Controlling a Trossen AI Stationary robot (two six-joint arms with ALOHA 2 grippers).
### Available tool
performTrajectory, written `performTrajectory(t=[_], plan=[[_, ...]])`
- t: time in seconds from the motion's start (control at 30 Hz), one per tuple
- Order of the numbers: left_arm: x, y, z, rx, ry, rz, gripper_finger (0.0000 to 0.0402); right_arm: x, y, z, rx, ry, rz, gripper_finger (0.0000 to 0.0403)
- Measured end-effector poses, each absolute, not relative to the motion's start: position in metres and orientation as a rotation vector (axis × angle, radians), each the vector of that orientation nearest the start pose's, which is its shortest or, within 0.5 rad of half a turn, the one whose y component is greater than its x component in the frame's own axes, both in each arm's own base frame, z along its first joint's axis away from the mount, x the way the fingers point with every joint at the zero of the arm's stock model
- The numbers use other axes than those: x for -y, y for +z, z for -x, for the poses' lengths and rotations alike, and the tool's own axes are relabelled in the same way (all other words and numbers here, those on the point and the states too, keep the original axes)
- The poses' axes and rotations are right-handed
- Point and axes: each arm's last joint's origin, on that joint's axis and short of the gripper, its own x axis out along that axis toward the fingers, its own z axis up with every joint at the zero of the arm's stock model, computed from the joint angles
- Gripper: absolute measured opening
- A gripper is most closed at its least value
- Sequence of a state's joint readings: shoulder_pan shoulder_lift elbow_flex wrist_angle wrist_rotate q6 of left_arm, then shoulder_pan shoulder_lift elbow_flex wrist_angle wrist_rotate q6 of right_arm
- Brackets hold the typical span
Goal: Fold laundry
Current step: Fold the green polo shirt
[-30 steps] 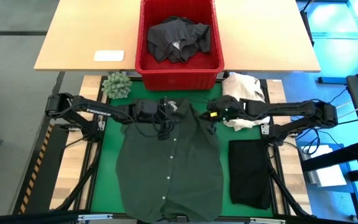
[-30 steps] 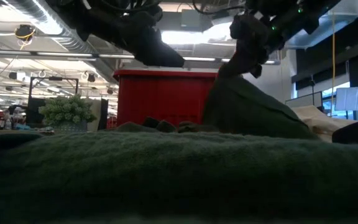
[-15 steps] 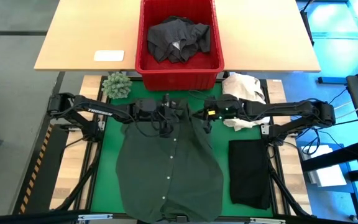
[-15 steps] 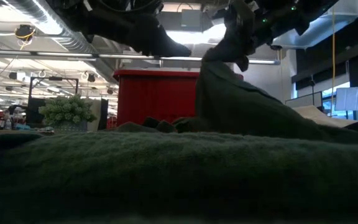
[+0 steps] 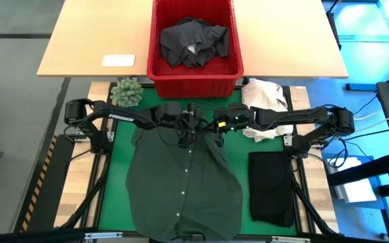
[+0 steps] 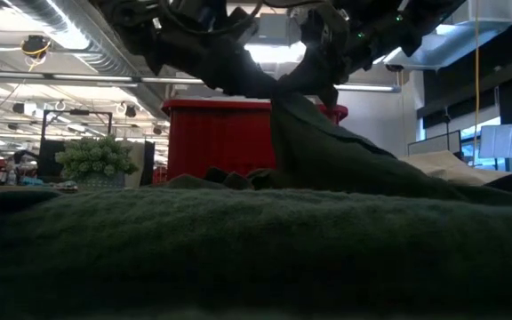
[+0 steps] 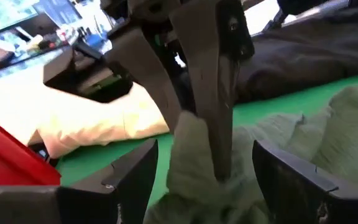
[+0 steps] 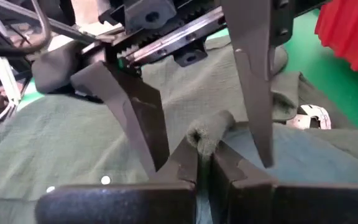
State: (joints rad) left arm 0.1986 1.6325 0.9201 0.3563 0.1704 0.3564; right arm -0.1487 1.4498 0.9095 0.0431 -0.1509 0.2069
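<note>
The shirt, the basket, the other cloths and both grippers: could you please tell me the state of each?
Green shirt: spread flat, buttoned, one sleeve lifted.
Right gripper: shut on the shirt's sleeve.
Left gripper: open, beside the collar.
Red basket: holds crumpled dark clothes.
Black cloth: folded.
White cloth: heaped.

Two matte black jointed arms carry looping black cables and white lettering along the left forearm; the right gripper [image 5: 219,132] shows small green lights, and its tapered dark fingers [image 8: 185,165] are flat-faced.

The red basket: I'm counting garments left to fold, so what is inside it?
In the red basket lies one crumpled dark grey garment with a pale tag showing. Whether more cloth lies beneath it cannot be seen; the heap covers the bottom's middle.
</note>
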Motion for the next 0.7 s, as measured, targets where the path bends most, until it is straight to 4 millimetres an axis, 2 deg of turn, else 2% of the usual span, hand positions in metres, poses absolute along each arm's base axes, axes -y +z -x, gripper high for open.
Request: performTrajectory(t=[0.2, 0.37, 0.5, 0.57, 0.7], plan=[[-0.065, 0.223, -0.347, -0.383, -0.052, -0.319, 0.0182, 0.043, 0.246, -0.311, -0.488, -0.048, -0.269, 0.0008], [-0.065, 0.222, -0.347, -0.392, -0.059, -0.332, 0.0095, 0.042, 0.247, -0.312, -0.481, -0.021, -0.271, 0.001], [-0.064, 0.22, -0.346, -0.419, -0.07, -0.347, 0.0025, 0.042, 0.247, -0.311, -0.483, -0.007, -0.248, 0.0032], [-0.064, 0.22, -0.346, -0.422, -0.07, -0.347, 0.0011, 0.042, 0.248, -0.311, -0.482, -0.005, -0.223, 0.0052], [-0.064, 0.221, -0.346, -0.42, -0.063, -0.366, 0.0008, 0.041, 0.256, -0.306, -0.494, 0.002, -0.179, 0.0096]])
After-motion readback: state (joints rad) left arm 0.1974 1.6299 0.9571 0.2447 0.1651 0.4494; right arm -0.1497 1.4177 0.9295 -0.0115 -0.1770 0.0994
